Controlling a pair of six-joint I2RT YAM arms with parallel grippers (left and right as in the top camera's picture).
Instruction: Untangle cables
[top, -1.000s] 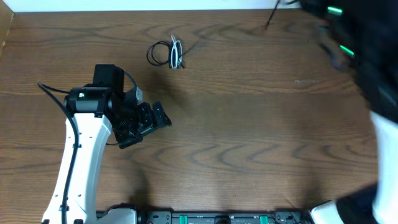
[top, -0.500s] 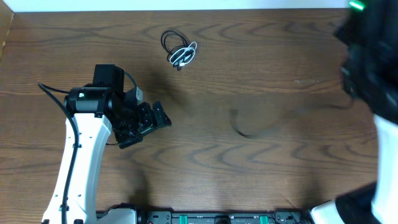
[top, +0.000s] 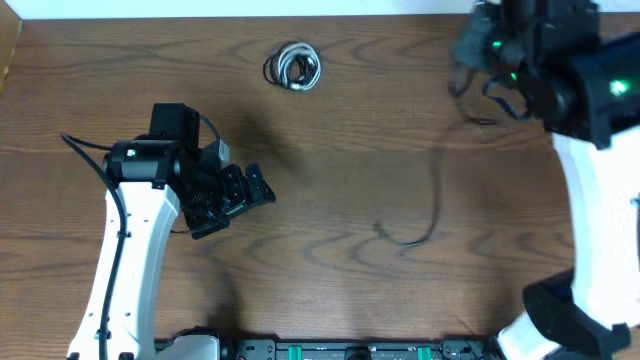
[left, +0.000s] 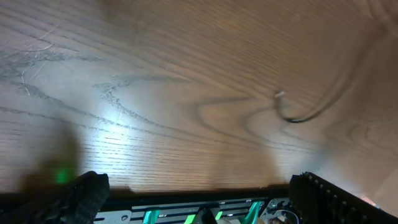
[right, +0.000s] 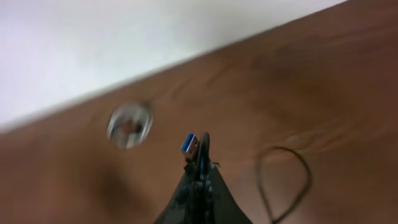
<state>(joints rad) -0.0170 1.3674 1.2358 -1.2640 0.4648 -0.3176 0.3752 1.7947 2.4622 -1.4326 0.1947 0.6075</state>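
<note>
1 thin black cable trails loose across the middle of the table, well apart from the black-and-white bundle at the far edge. Its blue plug looks pinched in the right gripper, held high, probably to draw it free. The left gripper hovers near left, fingers spread, empty.

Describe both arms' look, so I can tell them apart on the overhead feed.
Left arm: white tapered link, black joint housing with a green light, thick black cord looping beside it, black ribbed fingers. Right arm: white link, black housing, several green lights, blurred.
</note>
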